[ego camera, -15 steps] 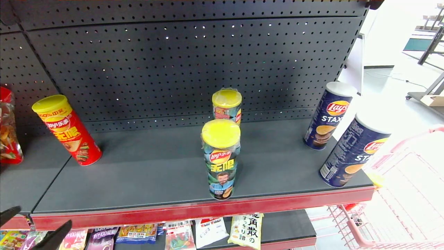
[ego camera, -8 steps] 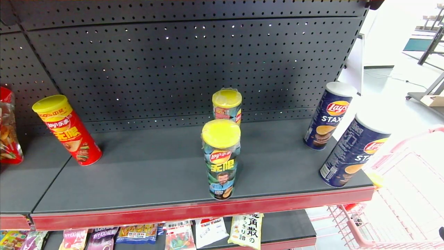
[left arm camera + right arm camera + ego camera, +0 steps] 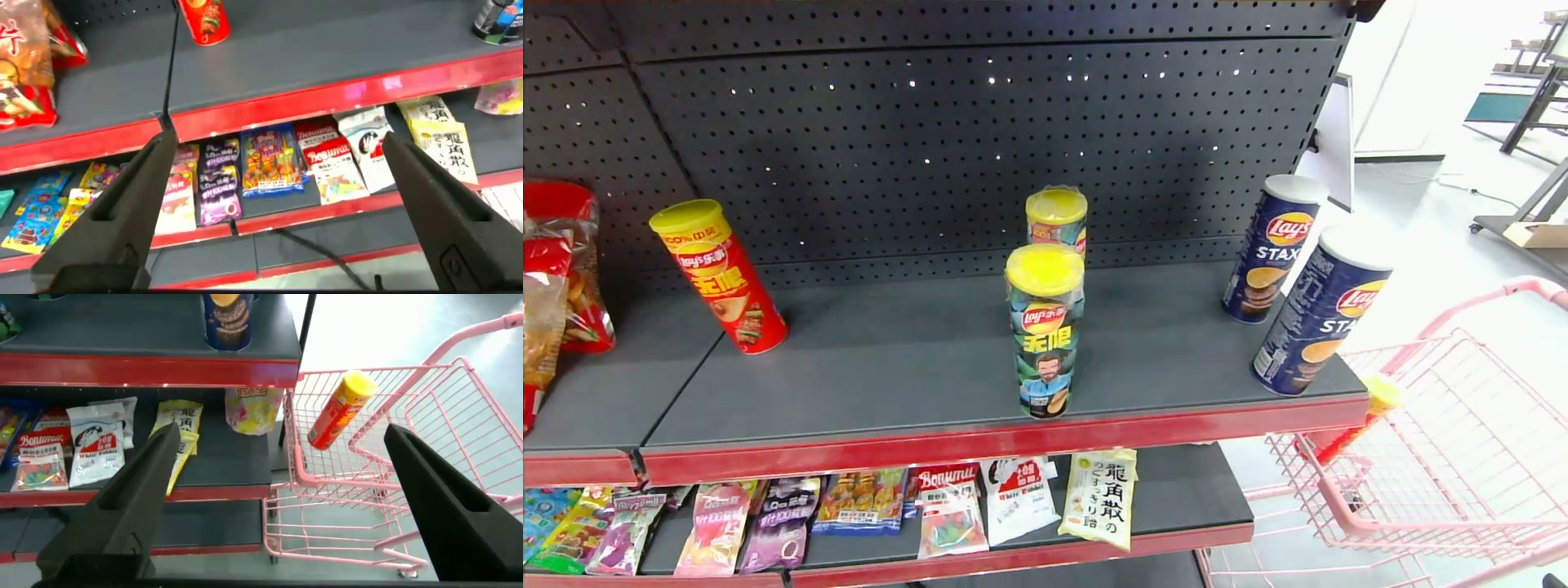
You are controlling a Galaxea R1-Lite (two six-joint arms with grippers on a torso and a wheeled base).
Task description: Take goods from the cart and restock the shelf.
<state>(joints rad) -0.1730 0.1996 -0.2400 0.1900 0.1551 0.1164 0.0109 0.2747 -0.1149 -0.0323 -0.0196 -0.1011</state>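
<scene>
A red crisp can with a yellow lid (image 3: pixel 341 409) lies tilted in the pink cart (image 3: pixel 359 371); the head view has it low in the cart's near-left corner (image 3: pixel 1352 425). My right gripper (image 3: pixel 278 490) is open and empty, above and short of the cart, facing it and the shelf's end. My left gripper (image 3: pixel 278 188) is open and empty, in front of the lower shelf's snack bags (image 3: pixel 265 159). On the grey shelf (image 3: pixel 890 392) stand a red can (image 3: pixel 719 278), two green cans (image 3: pixel 1045 331) one behind the other, and two dark blue cans (image 3: pixel 1319 314).
Red snack bags (image 3: pixel 556 261) sit at the shelf's far left. Wide bare gaps lie between the can groups. The cart (image 3: pixel 1445 457) stands right of the shelf's end. A lower shelf (image 3: pixel 1176 498) holds several flat snack packs.
The head camera has pulled back and shifted, so the whole picture moved and more of the lower shelf and cart shows. The left gripper's tips left the head view's lower left corner.
</scene>
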